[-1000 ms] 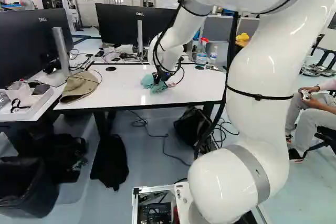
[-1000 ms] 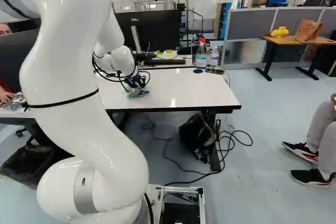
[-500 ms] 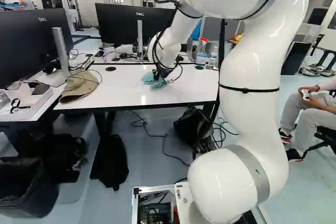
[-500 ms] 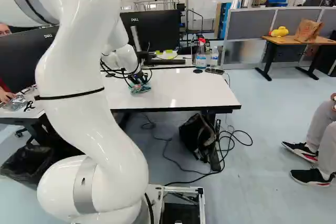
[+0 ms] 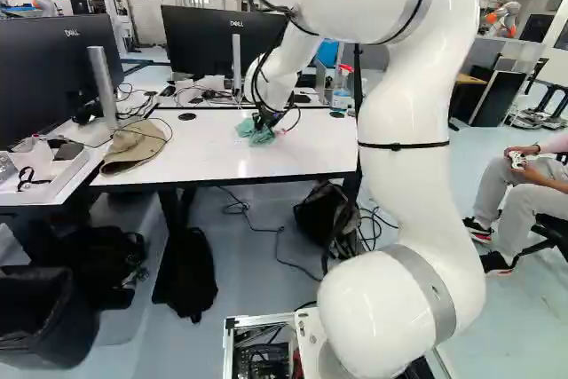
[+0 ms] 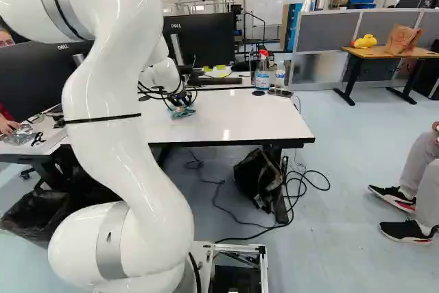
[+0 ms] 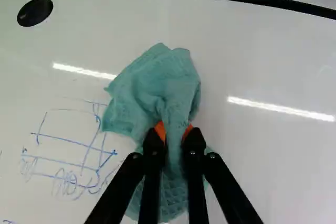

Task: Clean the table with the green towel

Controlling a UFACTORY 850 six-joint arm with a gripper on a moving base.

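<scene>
Green towel (image 7: 157, 87) is bunched on the white table (image 5: 209, 153), under & just ahead of our gripper (image 5: 264, 120). L to R in left base view: tan cap (image 5: 133, 148) well L of gripper; black disc (image 5: 186, 116) nearer, also L; our fingers, slightly apart, pinching towel betw. orange pads (image 7: 160, 129); spray btl. (image 5: 342, 95) R & beyond. Wrist view: we've blue marker lines (image 7: 73, 141) beside gripper.

Black disc (image 7: 34, 11) ahead of the fingers (image 7: 152, 156), off to their left. Monitor (image 5: 209, 46) beyond them; spray bottle (image 6: 262, 77) beyond, to their right. Tan cloth item (image 5: 131, 148), well left, probably a cap, detail soft. Dark bag (image 6: 255, 176) lower, right of them.
</scene>
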